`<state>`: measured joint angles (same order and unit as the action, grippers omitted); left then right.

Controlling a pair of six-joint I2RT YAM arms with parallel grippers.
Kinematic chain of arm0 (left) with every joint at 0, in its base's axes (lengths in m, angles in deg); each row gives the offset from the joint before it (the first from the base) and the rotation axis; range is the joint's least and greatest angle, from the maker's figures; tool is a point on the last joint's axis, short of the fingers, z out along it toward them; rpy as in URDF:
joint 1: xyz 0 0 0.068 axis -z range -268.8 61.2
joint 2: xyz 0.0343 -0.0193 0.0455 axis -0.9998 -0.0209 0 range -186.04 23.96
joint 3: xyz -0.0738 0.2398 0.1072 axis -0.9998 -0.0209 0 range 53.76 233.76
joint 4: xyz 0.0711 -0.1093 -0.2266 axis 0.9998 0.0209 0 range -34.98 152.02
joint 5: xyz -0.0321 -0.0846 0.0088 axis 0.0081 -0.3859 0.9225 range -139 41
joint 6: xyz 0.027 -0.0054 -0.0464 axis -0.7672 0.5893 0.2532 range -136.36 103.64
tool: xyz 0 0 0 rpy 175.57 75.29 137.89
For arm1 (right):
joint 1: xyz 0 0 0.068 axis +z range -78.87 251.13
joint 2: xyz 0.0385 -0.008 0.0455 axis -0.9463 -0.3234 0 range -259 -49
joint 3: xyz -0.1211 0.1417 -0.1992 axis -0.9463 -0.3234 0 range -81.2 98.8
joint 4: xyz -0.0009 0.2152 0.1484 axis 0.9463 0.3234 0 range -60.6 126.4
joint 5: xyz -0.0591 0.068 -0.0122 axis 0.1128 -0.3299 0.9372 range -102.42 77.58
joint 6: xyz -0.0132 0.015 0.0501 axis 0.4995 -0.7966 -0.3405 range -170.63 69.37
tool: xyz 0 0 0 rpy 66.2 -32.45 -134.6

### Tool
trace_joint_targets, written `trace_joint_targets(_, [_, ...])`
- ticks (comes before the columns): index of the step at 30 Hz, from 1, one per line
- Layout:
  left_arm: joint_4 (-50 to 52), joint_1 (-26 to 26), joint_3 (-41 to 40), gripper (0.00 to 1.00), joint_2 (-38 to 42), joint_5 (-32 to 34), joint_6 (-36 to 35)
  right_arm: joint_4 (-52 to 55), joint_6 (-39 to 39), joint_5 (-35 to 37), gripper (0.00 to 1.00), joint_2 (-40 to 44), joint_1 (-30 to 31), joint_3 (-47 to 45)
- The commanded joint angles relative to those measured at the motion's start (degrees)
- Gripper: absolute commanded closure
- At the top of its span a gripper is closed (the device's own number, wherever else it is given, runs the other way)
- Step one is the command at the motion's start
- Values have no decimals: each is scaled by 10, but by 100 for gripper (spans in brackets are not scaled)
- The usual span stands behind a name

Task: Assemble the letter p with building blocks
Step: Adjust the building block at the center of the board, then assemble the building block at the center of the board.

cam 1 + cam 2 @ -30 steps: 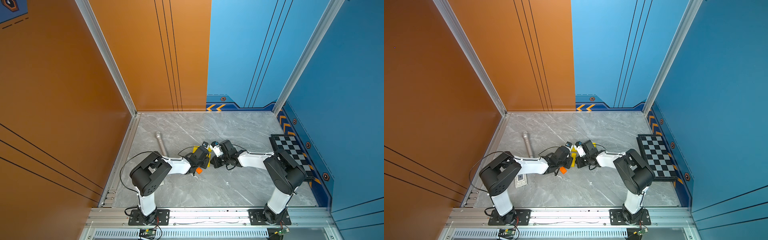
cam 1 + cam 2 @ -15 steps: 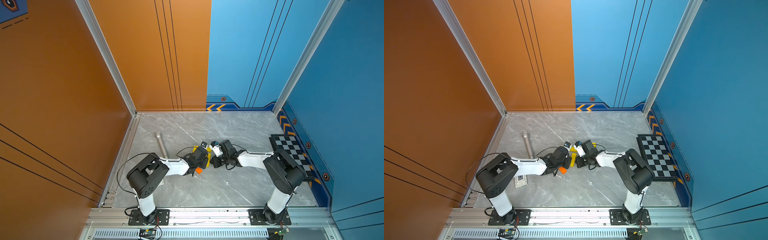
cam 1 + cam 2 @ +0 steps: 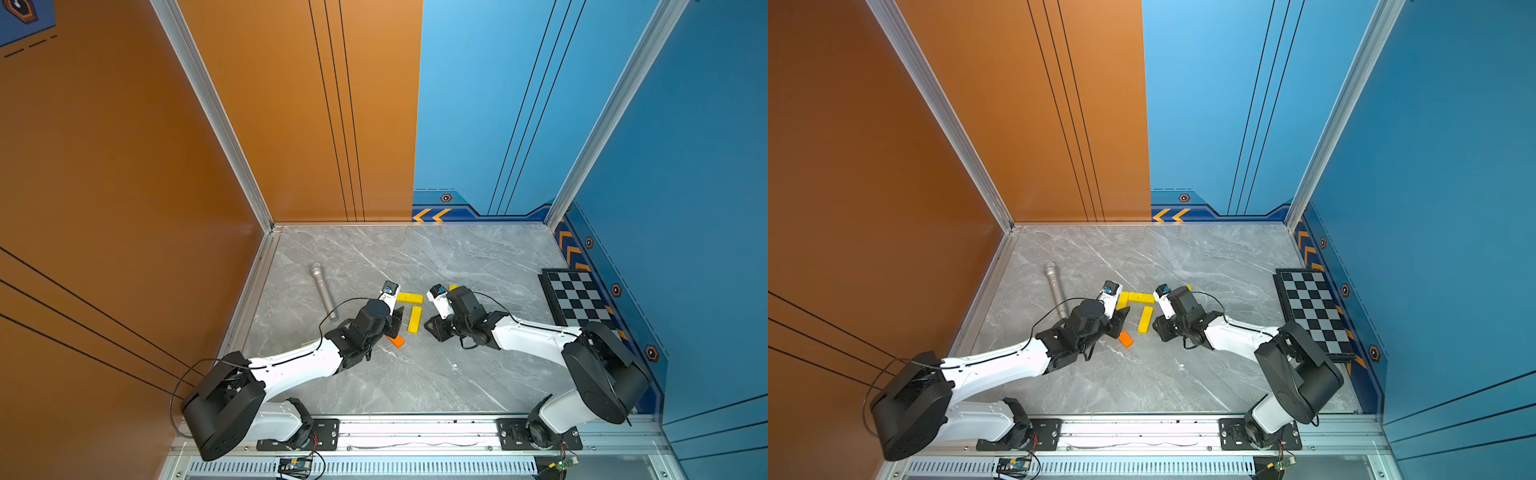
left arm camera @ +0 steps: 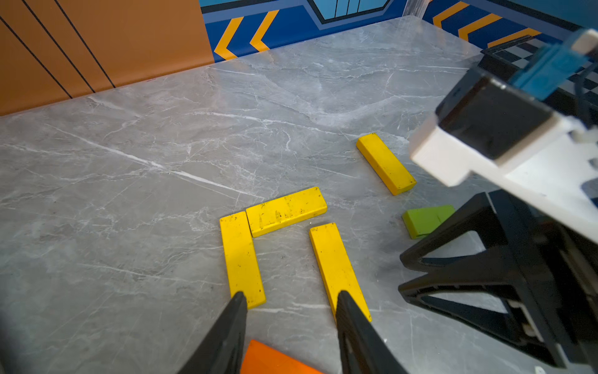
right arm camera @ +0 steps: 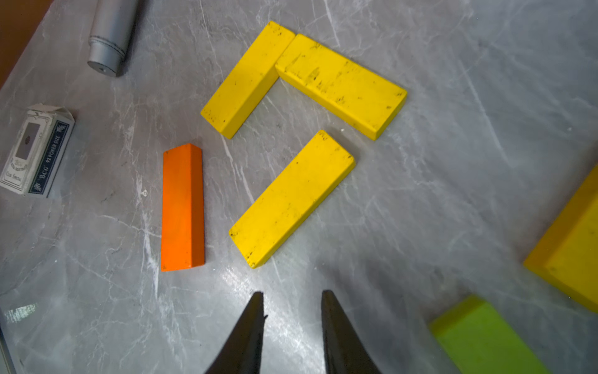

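On the grey tabletop (image 3: pixel 415 382) the left hand (image 4: pixel 288 299) and right hand (image 5: pixel 293 296) hover with jaws parted, gripping nothing. Between them three yellow bars (image 5: pixel 293 197) form a loop open on one side; a fourth yellow bar (image 4: pixel 385 163), the orange bar (image 5: pixel 182 207) and the green bar (image 4: pixel 424 220) lie apart nearby.
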<state>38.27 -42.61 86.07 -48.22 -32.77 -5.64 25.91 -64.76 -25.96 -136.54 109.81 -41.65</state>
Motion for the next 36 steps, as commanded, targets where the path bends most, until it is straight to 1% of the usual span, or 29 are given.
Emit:
trace_joint_targets(1, [3, 3, -36, 51, 43, 25, -12, -46, -21, 62, 69, 17, 42, -37])
trace_joint_targets(2, [2, 3, -45, 50, 56, 28, -12, -65, -24, 73, 71, 16, 55, -47])
trace_joint_targets(5, [3, 0, -68, 49, 89, 36, -11, -108, -38, 103, 72, 5, 85, -63])
trace_joint_targets(9, [2, -6, -86, 48, 110, 48, -10, -171, -75, 105, 75, -30, 109, -78])
trace_joint_targets(13, [2, -15, -91, 48, 120, 44, -3, -212, -108, 106, 79, -76, 127, -76])
trace_joint_targets(17, [2, -20, -97, 48, 125, 41, 4, -210, -117, 108, 80, -102, 135, -60])
trace_joint_targets(19, [2, -23, -100, 48, 128, 40, 8, -203, -118, 112, 80, -103, 134, -56])
trace_joint_targets(22, [2, -26, -104, 48, 133, 41, 12, -198, -121, 119, 84, -102, 133, -57])
trace_joint_targets(36, [2, -36, -112, 48, 137, 37, 18, -197, -124, 111, 86, -115, 110, -54])
